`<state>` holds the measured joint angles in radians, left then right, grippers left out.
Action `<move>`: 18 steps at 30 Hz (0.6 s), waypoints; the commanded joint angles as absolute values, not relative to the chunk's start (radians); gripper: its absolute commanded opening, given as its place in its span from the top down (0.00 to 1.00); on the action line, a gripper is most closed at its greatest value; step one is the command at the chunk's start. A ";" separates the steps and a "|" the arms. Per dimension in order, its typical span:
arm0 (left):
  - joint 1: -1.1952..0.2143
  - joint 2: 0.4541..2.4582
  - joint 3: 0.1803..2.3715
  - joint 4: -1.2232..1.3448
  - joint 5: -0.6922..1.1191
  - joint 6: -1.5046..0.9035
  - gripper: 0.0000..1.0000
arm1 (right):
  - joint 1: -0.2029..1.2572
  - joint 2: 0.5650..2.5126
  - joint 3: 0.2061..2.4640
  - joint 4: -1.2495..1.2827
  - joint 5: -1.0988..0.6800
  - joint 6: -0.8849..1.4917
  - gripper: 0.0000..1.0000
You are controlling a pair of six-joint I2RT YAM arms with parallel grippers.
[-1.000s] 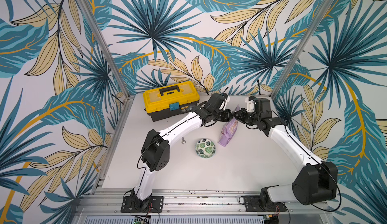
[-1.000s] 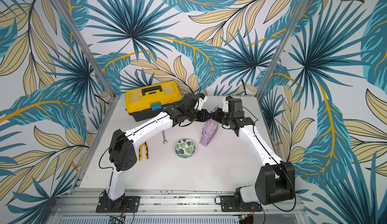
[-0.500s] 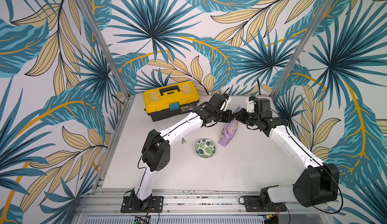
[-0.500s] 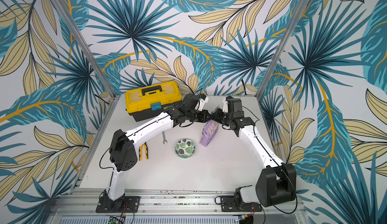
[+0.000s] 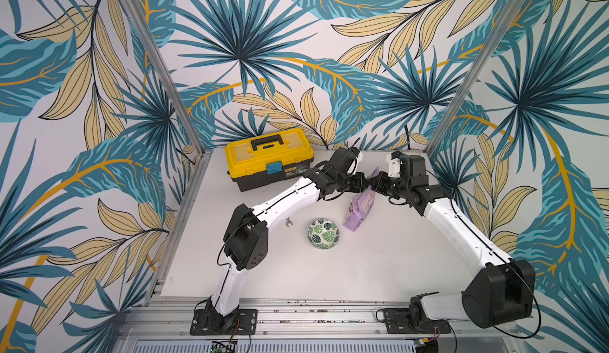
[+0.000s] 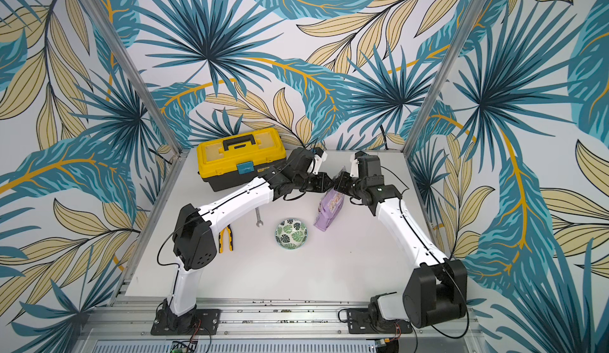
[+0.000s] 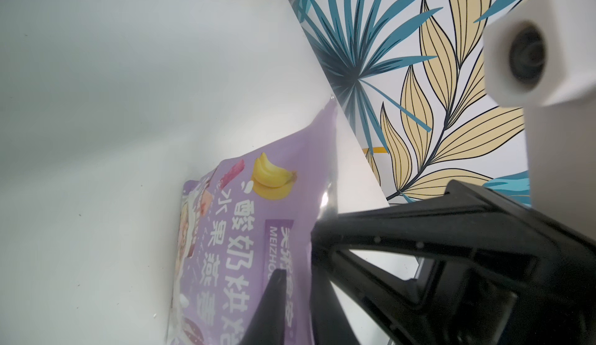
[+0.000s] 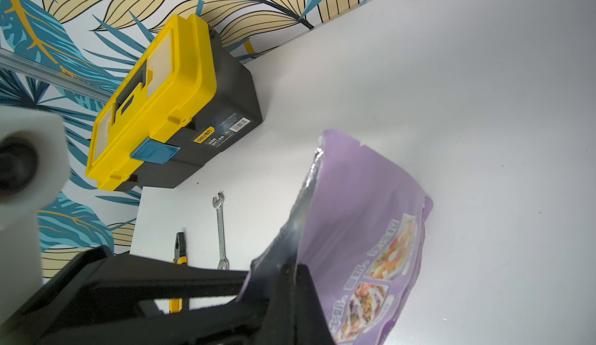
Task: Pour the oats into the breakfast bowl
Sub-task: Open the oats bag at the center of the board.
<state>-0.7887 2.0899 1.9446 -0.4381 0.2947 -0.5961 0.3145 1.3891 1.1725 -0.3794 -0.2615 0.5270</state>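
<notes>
The lilac oats pouch [image 5: 357, 211] [image 6: 329, 211] stands upright on the white table, right of the breakfast bowl [image 5: 323, 233] [image 6: 291, 233]. The bowl is white with green leaves and has nothing in it. Both arms meet at the pouch's top. My left gripper [image 5: 363, 183] [image 7: 300, 295] is shut on one top edge of the pouch [image 7: 251, 230]. My right gripper [image 5: 375, 183] [image 8: 292, 269] is shut on the opposite top edge of the pouch [image 8: 361, 204]. Silver lining shows along the pouch's mouth. The oats themselves are hidden inside.
A yellow toolbox [image 5: 268, 158] [image 8: 154, 101] sits at the back left. A wrench [image 6: 259, 216] [image 8: 220, 230] and yellow-handled pliers [image 6: 226, 240] lie left of the bowl. Patterned walls close the back and both sides.
</notes>
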 commanded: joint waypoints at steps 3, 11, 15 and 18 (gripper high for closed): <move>-0.793 2.122 1.954 -0.443 0.268 -0.591 0.91 | 0.330 1.373 1.173 -0.454 -0.285 0.509 1.00; -0.792 2.107 1.953 -0.475 0.230 -0.549 1.00 | 0.331 1.367 1.217 -0.547 -0.186 0.471 1.00; -0.795 2.068 1.938 -0.481 0.141 -0.499 1.00 | 0.331 1.343 1.226 -0.627 -0.099 0.450 1.00; -0.796 2.049 1.931 -0.485 0.073 -0.469 1.00 | 0.330 1.332 1.233 -0.685 -0.039 0.435 1.00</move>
<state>-0.8162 2.0918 1.9465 -0.4343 0.2279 -0.5259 0.3317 1.3689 1.2209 -0.5213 -0.1417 0.4728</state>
